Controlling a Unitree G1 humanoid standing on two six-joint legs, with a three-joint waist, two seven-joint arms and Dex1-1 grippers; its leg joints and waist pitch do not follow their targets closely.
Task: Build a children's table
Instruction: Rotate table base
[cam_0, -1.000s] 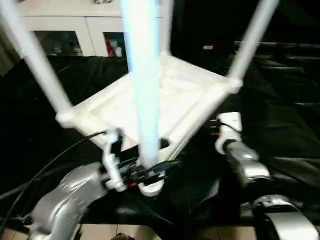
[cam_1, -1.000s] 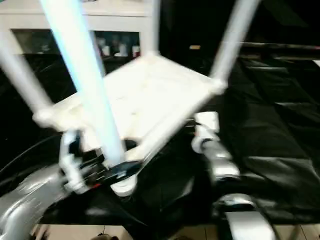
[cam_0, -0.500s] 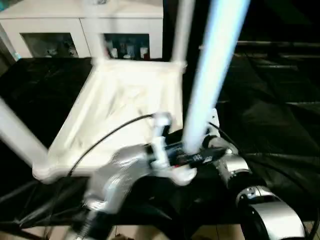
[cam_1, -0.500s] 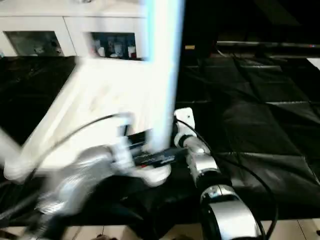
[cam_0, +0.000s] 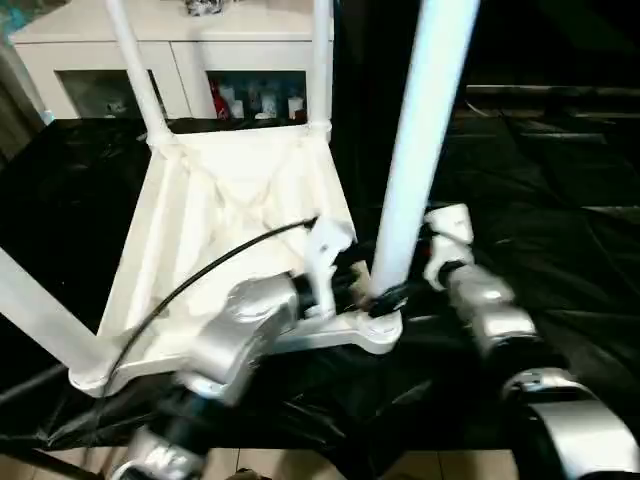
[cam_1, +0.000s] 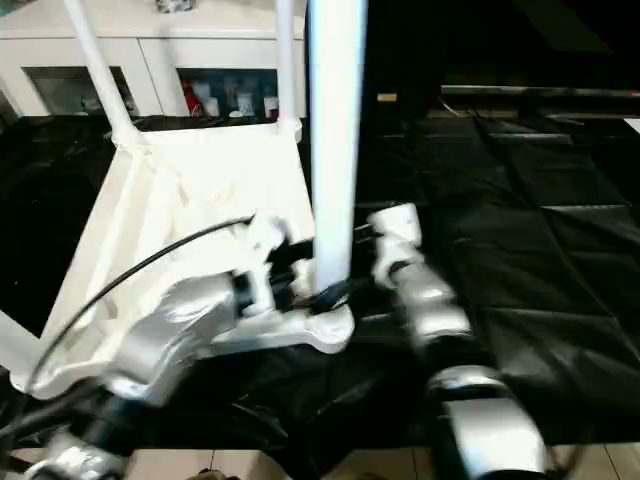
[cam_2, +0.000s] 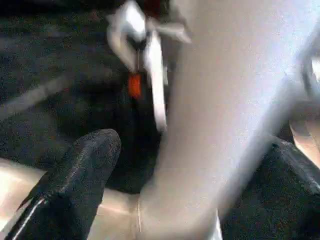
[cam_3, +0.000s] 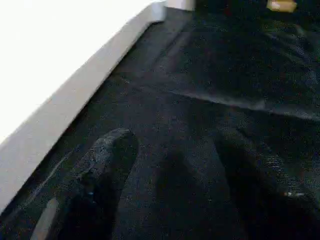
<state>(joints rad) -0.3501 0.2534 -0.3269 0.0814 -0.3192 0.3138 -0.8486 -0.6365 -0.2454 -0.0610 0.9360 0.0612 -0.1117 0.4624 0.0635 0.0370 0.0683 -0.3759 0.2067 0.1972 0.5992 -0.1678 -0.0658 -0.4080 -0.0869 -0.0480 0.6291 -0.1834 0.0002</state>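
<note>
The children's table lies upside down on black cloth, its ribbed white underside (cam_0: 220, 200) facing up. Several white legs rise from the corner sockets, among them the near right leg (cam_0: 425, 140), a far leg (cam_0: 135, 70) and the near left leg (cam_0: 30, 310). My left gripper (cam_0: 378, 298) is at the base of the near right leg, just above its socket (cam_0: 375, 335). In the left wrist view the leg (cam_2: 225, 100) stands between the open black fingers (cam_2: 85, 170), with a dark gap on one side. My right gripper (cam_3: 175, 145) is open and empty over the cloth, beside the tabletop's edge (cam_3: 60, 110).
A white cabinet (cam_0: 230, 50) with glass-fronted shelves stands behind the table. Black cloth (cam_0: 560, 200) spreads wide to the right. My silver right forearm (cam_0: 485, 310) lies close to the held corner. A black cable (cam_0: 200, 280) arcs across the tabletop from my left arm.
The tabletop has turned on the cloth, from corner-on to nearly square to me. The near leg and my left arm at its base have swung to the right. The view has shifted too.
</note>
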